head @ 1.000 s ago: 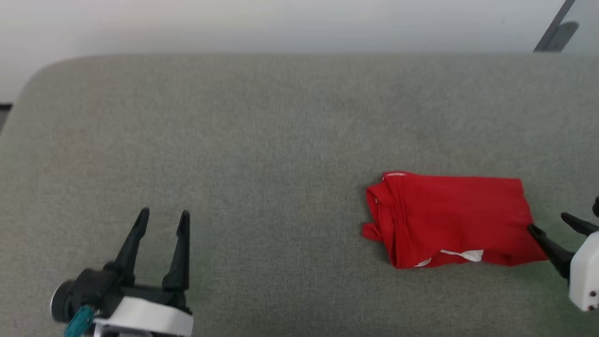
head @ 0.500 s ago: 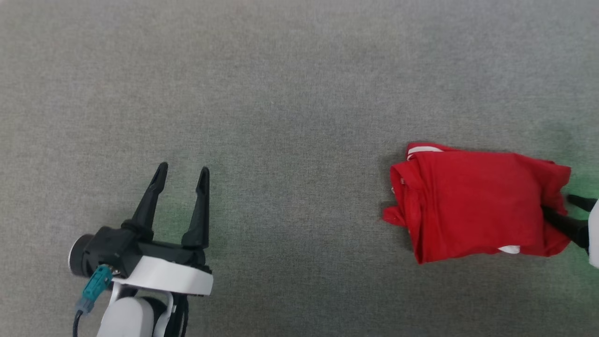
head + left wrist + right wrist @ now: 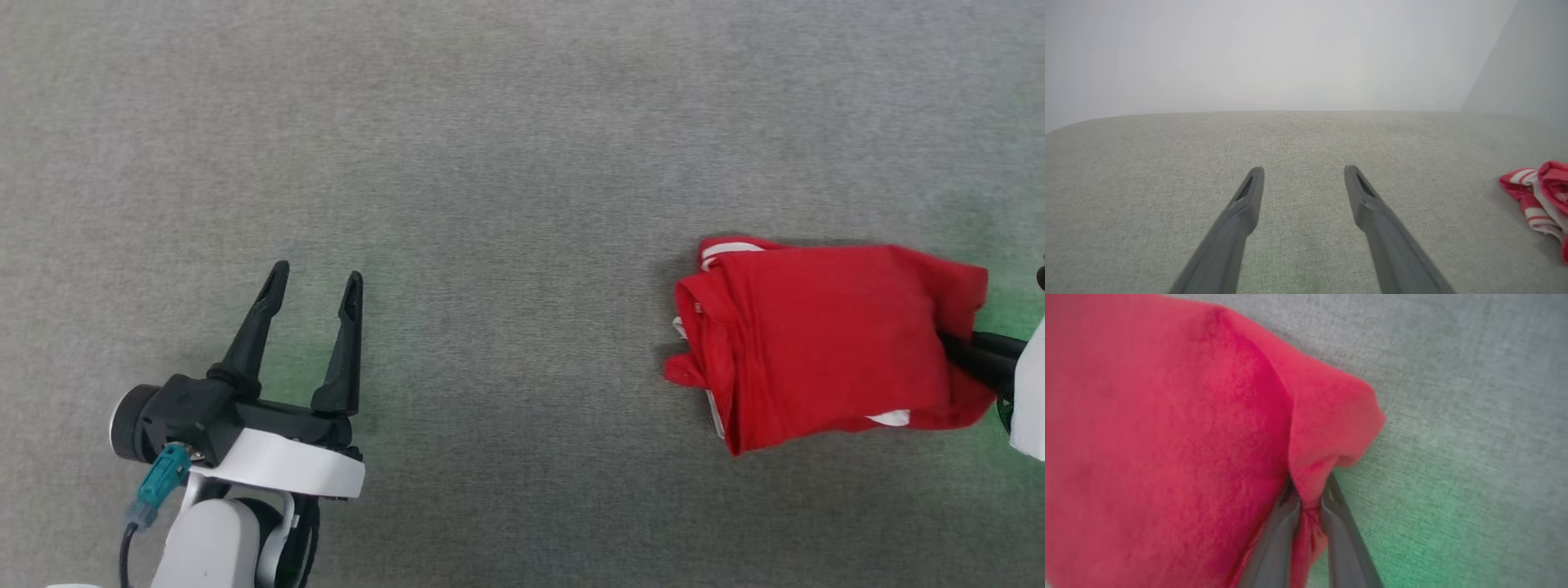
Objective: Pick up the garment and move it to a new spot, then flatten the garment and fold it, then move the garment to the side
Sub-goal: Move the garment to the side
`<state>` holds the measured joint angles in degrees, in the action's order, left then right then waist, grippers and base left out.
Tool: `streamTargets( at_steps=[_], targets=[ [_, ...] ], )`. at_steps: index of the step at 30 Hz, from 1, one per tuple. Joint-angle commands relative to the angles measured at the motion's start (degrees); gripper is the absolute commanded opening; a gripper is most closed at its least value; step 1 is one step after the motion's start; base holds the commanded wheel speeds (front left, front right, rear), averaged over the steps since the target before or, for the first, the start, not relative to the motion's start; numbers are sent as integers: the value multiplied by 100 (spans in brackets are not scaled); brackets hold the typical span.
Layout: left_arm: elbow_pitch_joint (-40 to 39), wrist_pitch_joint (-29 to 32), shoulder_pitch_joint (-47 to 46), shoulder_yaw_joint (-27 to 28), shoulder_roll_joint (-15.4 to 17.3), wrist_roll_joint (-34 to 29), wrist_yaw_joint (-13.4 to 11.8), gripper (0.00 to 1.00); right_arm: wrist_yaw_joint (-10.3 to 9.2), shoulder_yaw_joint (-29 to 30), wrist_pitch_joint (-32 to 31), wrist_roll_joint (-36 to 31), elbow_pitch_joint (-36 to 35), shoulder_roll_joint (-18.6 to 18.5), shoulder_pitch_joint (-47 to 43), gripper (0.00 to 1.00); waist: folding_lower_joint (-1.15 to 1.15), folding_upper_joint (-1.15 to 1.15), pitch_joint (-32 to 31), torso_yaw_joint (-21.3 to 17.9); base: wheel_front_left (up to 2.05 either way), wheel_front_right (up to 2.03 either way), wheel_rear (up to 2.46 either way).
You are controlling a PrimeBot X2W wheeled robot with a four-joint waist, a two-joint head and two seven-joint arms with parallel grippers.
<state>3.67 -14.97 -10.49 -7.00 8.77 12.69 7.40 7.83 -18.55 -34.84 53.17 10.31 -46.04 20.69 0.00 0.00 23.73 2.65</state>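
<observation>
The garment [image 3: 824, 343] is a folded red bundle with bits of white trim at its edges, on the grey fabric surface at the right of the head view. My right gripper [image 3: 959, 359] comes in from the right edge and is shut on the bundle's right edge. The right wrist view shows a pinch of red cloth [image 3: 1310, 473] between the closed fingers [image 3: 1278, 535]. My left gripper [image 3: 314, 286] stands open at the lower left, far from the bundle, nothing between its fingers [image 3: 1249, 196]. The garment's striped trim [image 3: 1531, 200] shows at the right edge of the left wrist view.
A grey fabric surface [image 3: 506, 163] spreads under everything. In the left wrist view its far edge [image 3: 1290, 112] meets a pale wall. Wide bare fabric lies between the two grippers.
The head camera has tilted down, so the far edge and wall left the picture. My right gripper closed on the garment's right edge, which now bunches and lifts slightly. The left gripper stays open.
</observation>
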Motion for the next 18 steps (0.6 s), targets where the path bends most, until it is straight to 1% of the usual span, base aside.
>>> streamTargets(
  at_steps=[1, 5, 9, 13, 18],
  targets=[
    [4, -27, -40, -5, 27, -35, 7, 100, -62, -37, 30, -18, 233, 35, -97, 0, 0, 0, -39, -136, 0, 0, 0],
    [-58, -27, -189, -95, 170, -47, 7, 100, -59, 300, 420, -5, 242, -161, -82, 0, 0, 0, 29, -437, 0, 0, 0],
    [-140, -27, -504, -265, 317, 18, 7, 100, -36, 640, 804, -50, 321, -371, -27, 0, 0, 0, 291, -730, 0, 0, 0],
    [-150, -27, -1068, -568, 528, 1, 7, 100, -37, 947, 1078, -122, 629, -653, 226, 0, 0, 0, 655, -1007, 0, 0, 0],
    [-109, -26, -1930, -940, 827, -21, 7, 100, -36, 1263, 1548, -327, 1274, -756, 738, 0, 0, 0, 1101, -1275, 0, 0, 0]
  ],
)
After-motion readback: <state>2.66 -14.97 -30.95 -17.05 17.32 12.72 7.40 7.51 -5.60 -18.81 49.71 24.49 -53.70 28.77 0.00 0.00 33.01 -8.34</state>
